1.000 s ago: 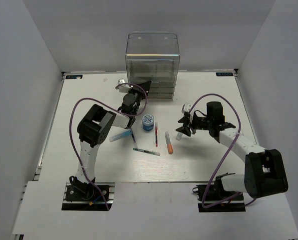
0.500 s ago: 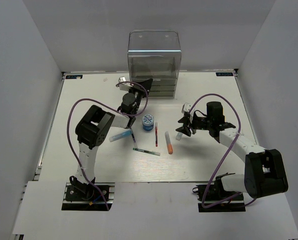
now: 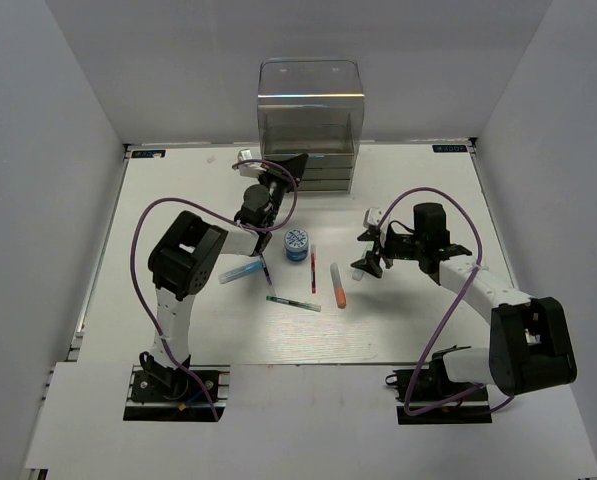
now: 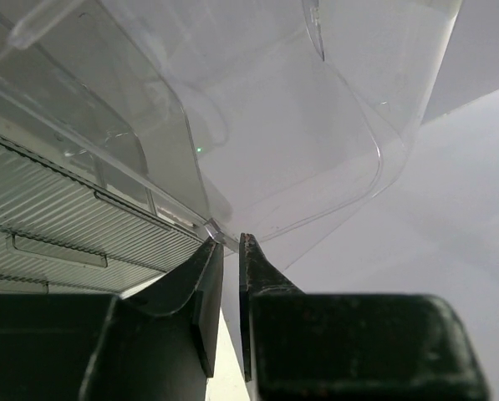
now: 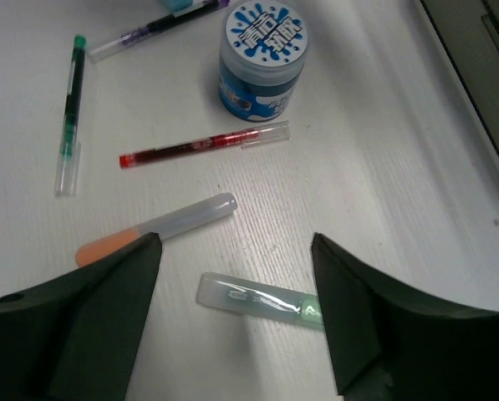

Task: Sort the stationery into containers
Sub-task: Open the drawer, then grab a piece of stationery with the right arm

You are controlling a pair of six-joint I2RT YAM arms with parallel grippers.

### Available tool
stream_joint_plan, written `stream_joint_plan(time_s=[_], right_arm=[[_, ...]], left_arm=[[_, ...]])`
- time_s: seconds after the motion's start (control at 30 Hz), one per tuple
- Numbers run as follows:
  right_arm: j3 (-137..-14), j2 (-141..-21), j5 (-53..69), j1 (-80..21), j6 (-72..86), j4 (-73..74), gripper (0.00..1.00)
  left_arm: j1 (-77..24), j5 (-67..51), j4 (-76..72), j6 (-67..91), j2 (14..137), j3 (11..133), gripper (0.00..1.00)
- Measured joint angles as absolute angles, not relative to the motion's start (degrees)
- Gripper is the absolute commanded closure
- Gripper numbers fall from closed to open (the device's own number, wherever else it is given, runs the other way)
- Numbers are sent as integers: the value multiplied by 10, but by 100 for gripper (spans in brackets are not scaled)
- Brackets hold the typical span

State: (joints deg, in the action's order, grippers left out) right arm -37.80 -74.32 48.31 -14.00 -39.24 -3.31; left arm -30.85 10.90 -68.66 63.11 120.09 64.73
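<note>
The clear organiser (image 3: 308,110) stands at the back, with grey drawers (image 3: 326,176) under its tall clear compartment (image 4: 299,125). My left gripper (image 3: 294,163) (image 4: 230,242) is shut on the lower corner edge of that compartment. My right gripper (image 3: 370,256) (image 5: 235,242) is open, hovering over the pale-green marker (image 5: 257,299) (image 3: 359,271). On the table lie the lidded jar (image 3: 296,243) (image 5: 262,58), red pen (image 3: 313,268) (image 5: 203,145), orange marker (image 3: 338,285) (image 5: 157,225), green pen (image 3: 293,302) (image 5: 69,113), light-blue marker (image 3: 241,271) and dark pen (image 3: 266,272) (image 5: 161,25).
White walls close in the table at the left, right and back. The organiser's drawers also show in the right wrist view (image 5: 475,92), at the upper right. The pens and markers lie close together between the two arms.
The clear upper compartment has risen a little at the top. My left gripper has moved slightly up and away with its edge. The right gripper has barely moved.
</note>
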Motion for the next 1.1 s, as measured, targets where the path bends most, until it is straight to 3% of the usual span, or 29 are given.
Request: stream_joint_plan(time_s=[0.07, 0.57, 1.1], right_arm=[[-385, -749, 493, -140, -418, -21, 11], [-543, -914, 547, -206, -576, 63, 10], [-622, -1029, 467, -312, -510, -6, 10]], left_arm=[[-309, 107, -686, 627, 1200, 647, 70], [-308, 94, -685, 615, 1180, 647, 65], [-304, 86, -685, 610, 1147, 647, 65]])
